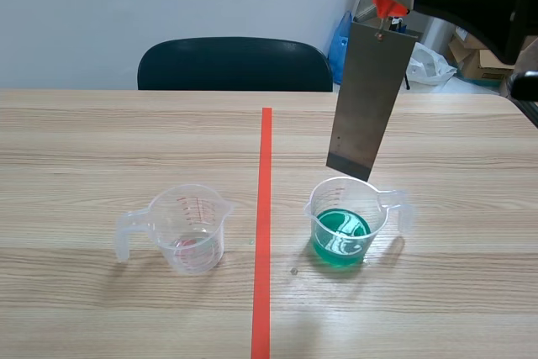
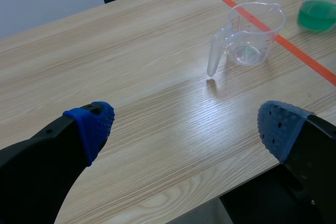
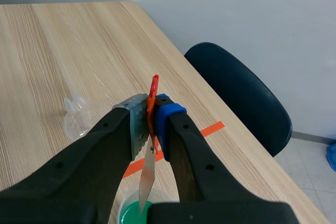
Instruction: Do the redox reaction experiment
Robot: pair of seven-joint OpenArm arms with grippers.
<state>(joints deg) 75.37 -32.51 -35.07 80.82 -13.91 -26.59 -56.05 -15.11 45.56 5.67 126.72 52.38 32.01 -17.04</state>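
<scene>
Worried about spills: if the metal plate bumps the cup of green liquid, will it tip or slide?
The cup of green liquid seems thin plastic, so probably light and apt to slide. Its liquid sits low, likely steadying it against tipping. The metal plate hangs straight, so probably stiff.

Two clear measuring cups are out there: the green-filled cup (image 1: 340, 233) and the near-empty cup (image 1: 189, 233). One metal sheet (image 1: 367, 98), one orange clip (image 1: 388, 2). One dark chair (image 1: 234, 65), one wooden table (image 1: 101, 140), one red tape line (image 1: 264, 208). Two grippers: the left gripper (image 2: 186, 128) and the right gripper (image 3: 152, 124).
</scene>
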